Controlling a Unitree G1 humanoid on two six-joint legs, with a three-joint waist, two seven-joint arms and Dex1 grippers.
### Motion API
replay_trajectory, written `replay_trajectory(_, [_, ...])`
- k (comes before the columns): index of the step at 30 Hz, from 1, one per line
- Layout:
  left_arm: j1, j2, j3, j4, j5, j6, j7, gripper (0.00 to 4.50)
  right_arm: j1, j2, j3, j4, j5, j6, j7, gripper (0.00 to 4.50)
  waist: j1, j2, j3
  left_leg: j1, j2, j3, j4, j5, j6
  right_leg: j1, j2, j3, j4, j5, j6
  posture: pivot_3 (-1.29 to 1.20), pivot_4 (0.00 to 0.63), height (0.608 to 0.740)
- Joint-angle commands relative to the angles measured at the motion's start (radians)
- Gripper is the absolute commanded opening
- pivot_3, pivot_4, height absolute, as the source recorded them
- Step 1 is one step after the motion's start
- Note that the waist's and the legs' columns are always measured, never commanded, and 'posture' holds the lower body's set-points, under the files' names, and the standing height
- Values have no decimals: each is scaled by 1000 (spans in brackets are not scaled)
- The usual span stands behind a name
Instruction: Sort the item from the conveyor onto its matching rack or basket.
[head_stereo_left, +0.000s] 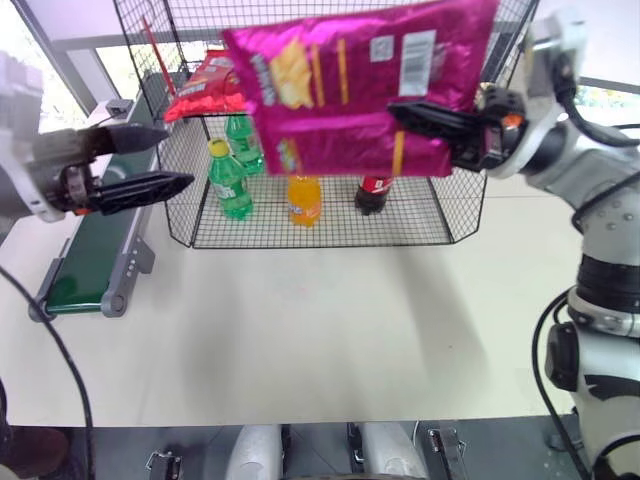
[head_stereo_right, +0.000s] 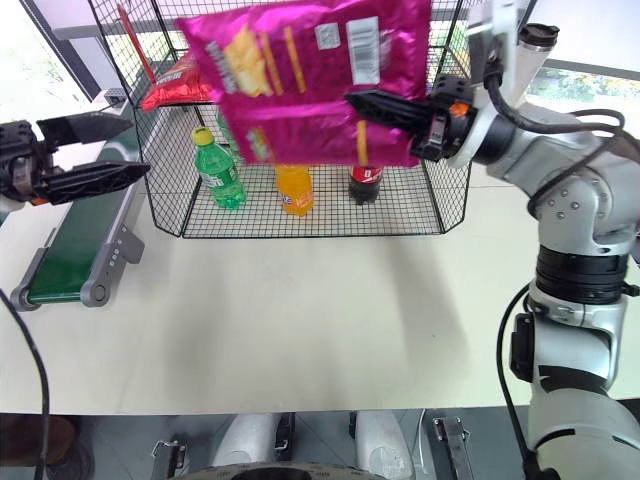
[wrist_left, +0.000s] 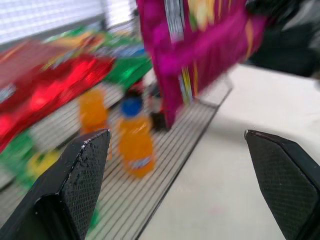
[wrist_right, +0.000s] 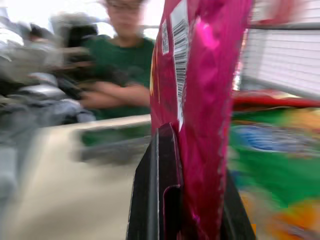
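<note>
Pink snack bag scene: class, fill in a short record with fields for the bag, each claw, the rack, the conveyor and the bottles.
pink snack bag: held in the air in front of the rack, barcode side showing
right claw: shut on the pink snack bag
left claw: open, holding nothing, above the conveyor
rack: black wire mesh; red bags on the upper shelf
conveyor: dark green belt, nothing on its visible part
bottles: green, orange and dark, red-capped, upright on the rack's lower floor
</note>
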Motion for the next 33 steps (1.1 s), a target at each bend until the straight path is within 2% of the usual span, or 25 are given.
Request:
replay_trajectory(1, [29, -7, 87, -80, -34, 5, 32, 4467, -21, -26, -11, -67, -144, -166, -78, 0, 0, 0, 0, 0, 0, 0, 0, 0, 0, 0, 0, 0, 0, 0, 0, 0, 150, 740])
replay_trajectory(6, [69, -61, 111, -148, -76, 25, 114, 4467, -19, -54, 37, -71, -395, -400, -188, 0, 3, 0, 0, 0, 1, 0, 0, 0, 0, 0, 0, 1, 0, 0, 0, 0, 150, 740])
replay_trajectory(10, [82, -84, 107, -182, -120, 42, 148, 4467, 3, -45, 10, -40, -442, -472, -235, 0, 2, 0, 0, 0, 1, 1, 0, 0, 0, 0, 0, 2, 0, 0, -1, 0, 150, 740])
replay_trajectory(16, [80, -96, 85, -170, -123, 28, 164, 4467, 70, -116, 51, 40, -699, -740, -326, 0, 3, 0, 0, 0, 0, 1, 0, 0, 0, 1, 0, 2, 0, 0, -1, 0, 150, 740])
replay_trajectory(23, [54, -124, 50, -176, -127, 22, 184, 4467, 111, -148, 185, 183, -981, -1018, -414, 0, -4, 0, 0, 1, 1, 4, 0, 0, 0, 1, 1, 3, 0, 0, -1, 0, 150, 740])
replay_trajectory(26, [54, -139, 45, -192, -136, 23, 202, 4467, 62, -124, 272, 297, -1152, -1062, -526, 0, -4, 0, 0, 2, 2, 6, 0, 0, 0, 0, 1, 4, 0, 1, -1, 0, 150, 740])
replay_trajectory(29, [59, -162, 50, -215, -153, 23, 238, 4467, -11, -95, 352, 430, -1328, -983, -639, 0, -3, 0, 0, 2, 2, 8, 1, 0, -1, 0, 1, 5, 0, 1, -2, 0, 150, 740])
replay_trajectory(33, [95, -179, 80, -254, -186, 33, 277, 4467, -72, -80, 385, 516, -1419, -922, -723, 0, 1, 0, 0, 1, 2, 8, 1, 1, -1, -1, 0, 5, 0, 1, -2, 0, 150, 740])
